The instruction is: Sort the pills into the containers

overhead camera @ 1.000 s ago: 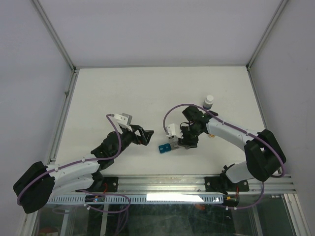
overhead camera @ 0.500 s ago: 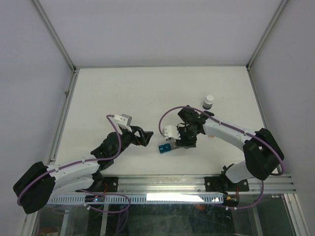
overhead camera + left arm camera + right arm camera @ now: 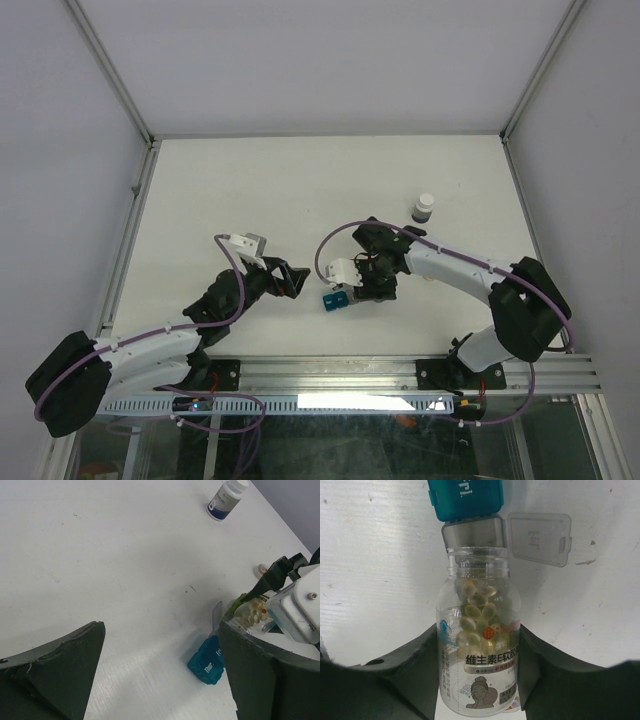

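Top view: in the last second my right claw (image 3: 372, 285) has turned slightly in place, and the containers (image 3: 334, 299) now sit just past its tip; I judge pouring is close. My left claw (image 3: 292, 280) hangs wide open and empty, with the strip near its right finger.

Left wrist view: the strip's teal end lies on the table (image 3: 125, 555).

Right wrist view: the claw is clamped around a clear pill bottle (image 3: 479, 650) of yellow pills (image 3: 477, 607). The bottle's mouth is at the grey compartment, whose lid (image 3: 537, 537) is flipped open.

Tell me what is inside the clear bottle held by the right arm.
The bottle holds yellowish translucent softgel capsules, visible between its neck and its label. The label covers the rest, so the contents behind it cannot be seen.
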